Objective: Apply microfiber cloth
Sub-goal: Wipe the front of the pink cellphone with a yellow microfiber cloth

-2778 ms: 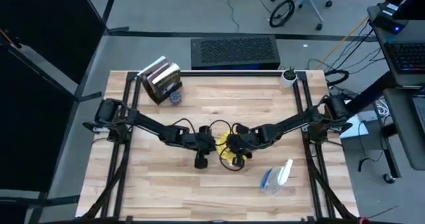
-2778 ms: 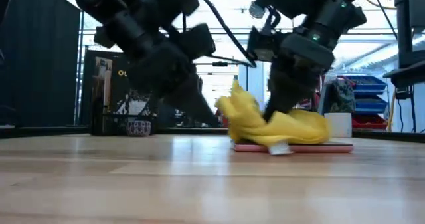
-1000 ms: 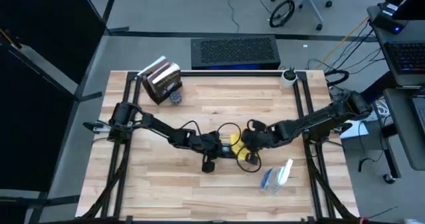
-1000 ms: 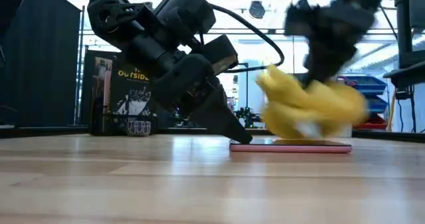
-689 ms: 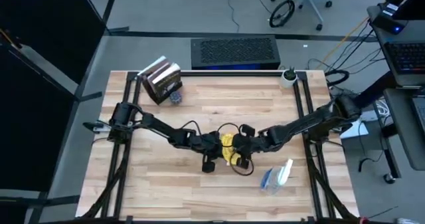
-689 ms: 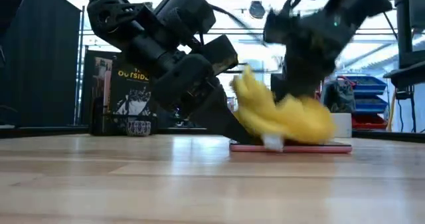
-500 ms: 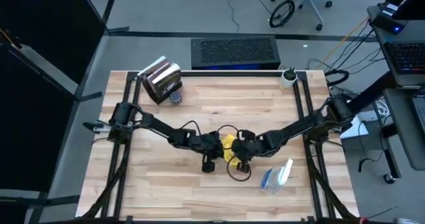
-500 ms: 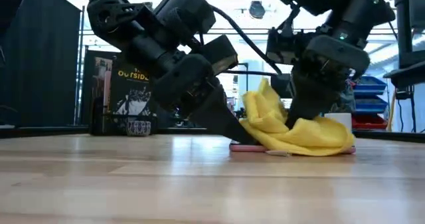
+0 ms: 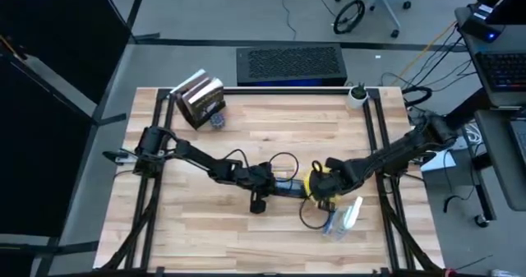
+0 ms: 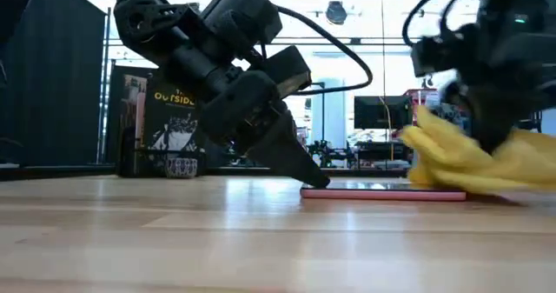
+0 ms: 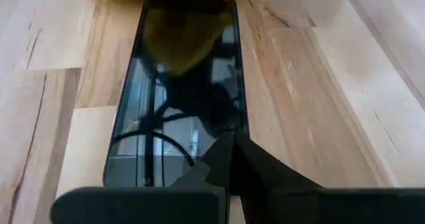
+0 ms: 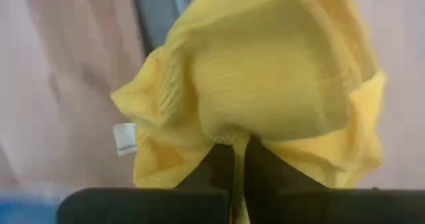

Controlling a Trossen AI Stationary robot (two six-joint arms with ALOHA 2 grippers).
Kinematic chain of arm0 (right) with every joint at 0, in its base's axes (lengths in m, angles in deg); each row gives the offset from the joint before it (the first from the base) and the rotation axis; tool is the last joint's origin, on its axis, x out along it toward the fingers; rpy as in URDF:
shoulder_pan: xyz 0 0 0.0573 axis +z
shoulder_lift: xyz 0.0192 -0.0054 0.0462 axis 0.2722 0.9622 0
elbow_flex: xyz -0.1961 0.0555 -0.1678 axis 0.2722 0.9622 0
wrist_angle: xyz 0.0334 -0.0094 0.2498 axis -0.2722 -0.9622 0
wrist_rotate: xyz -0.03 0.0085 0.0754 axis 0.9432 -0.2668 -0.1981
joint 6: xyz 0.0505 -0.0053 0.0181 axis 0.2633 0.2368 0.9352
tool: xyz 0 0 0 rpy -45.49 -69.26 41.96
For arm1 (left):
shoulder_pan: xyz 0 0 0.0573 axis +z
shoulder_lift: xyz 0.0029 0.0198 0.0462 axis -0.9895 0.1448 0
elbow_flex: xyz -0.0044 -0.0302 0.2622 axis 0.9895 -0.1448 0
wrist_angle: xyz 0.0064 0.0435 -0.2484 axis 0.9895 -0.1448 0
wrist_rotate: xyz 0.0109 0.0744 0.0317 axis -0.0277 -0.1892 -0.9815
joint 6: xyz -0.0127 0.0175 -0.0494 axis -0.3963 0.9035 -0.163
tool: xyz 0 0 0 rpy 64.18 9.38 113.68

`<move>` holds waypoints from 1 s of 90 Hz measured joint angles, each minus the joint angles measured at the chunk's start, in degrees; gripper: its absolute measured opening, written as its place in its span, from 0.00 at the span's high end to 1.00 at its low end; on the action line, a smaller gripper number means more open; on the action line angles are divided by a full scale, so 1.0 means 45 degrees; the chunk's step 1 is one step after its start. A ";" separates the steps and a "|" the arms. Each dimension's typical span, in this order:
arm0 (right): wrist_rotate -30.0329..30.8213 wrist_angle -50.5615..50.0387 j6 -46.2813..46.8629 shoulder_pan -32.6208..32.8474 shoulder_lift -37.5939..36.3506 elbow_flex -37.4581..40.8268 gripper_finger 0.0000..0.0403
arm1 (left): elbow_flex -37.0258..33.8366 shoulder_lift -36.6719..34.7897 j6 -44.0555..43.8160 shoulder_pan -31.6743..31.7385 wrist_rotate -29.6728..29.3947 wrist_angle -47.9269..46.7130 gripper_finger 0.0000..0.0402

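Observation:
A dark smartphone (image 10: 382,191) lies flat on the wooden table (image 9: 205,228), near its middle. The bright yellow microfiber cloth (image 10: 476,164) sits bunched at the phone's right end, with my right gripper (image 12: 236,159) shut on it from above. My left gripper (image 10: 318,183), shut, has its tips on the phone's left end. In the high view the cloth (image 9: 317,184) shows between the two grippers. A white label (image 12: 124,139) hangs from the cloth's edge. My left gripper presses its shut fingertips (image 11: 230,144) down on the phone's screen (image 11: 179,98) near its left end, slanting down from the table's left. The phone stays flat on the table. My right gripper pinches a gathered bunch of the cloth (image 12: 234,134) between its two fingers, several layers, coming from above. The cloth billows out below the fingers, and its underside (image 10: 486,187) rests on the phone's right end and the table.
A clear spray bottle with blue liquid (image 9: 341,218) lies close to the right gripper on its near side. A stack of books (image 9: 200,100) stands at the far left corner. A small white cup (image 9: 357,94) sits at the far right edge.
My right gripper has swept the cloth along the phone, first toward the left end, then back toward the table's right edge, and the cloth now bunches at the phone's right end. The screen it covered lies bare. My left gripper and the phone have kept still.

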 joint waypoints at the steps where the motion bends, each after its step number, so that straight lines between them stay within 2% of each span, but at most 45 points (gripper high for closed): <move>1: 0.0129 0.0279 -0.0036 -0.0029 -0.0045 0.0001 1.00 | 0.0000 0.0000 -0.0001 0.0000 0.0000 0.0000 0.99; 10: 0.1372 0.2914 -0.0792 -0.0236 -0.0293 -0.0038 1.00 | -0.0005 0.0000 -0.0001 0.0000 0.0000 0.0000 0.99; 16: 0.1723 0.4512 -0.1509 -0.0364 0.0010 -0.0052 1.00 | -0.0005 0.0000 -0.0006 0.0000 0.0000 0.0005 0.99; 28: 0.1822 0.5708 -0.2001 -0.0591 0.0982 -0.0052 1.00 | -0.0005 0.0000 -0.0007 0.0000 0.0000 0.0000 0.99; 42: 0.1740 0.4680 -0.1333 -0.0619 0.2254 -0.0043 1.00 | -0.0005 0.0000 -0.0006 0.0000 0.0000 0.0000 0.99; 55: 0.1177 0.3477 -0.0699 -0.0207 0.2527 -0.0143 1.00 | -0.0005 0.0000 -0.0006 0.0004 -0.0005 -0.0005 0.99; 81: 0.0269 -0.1319 0.0668 0.0826 0.1293 0.0051 1.00 | -0.0005 0.0000 -0.0001 0.0005 -0.0010 -0.0019 0.99; 90: 0.0481 -0.1187 0.1369 0.0902 0.0438 -0.0038 1.00 | -0.0005 -0.0090 -0.0006 0.0000 -0.0010 -0.0038 0.99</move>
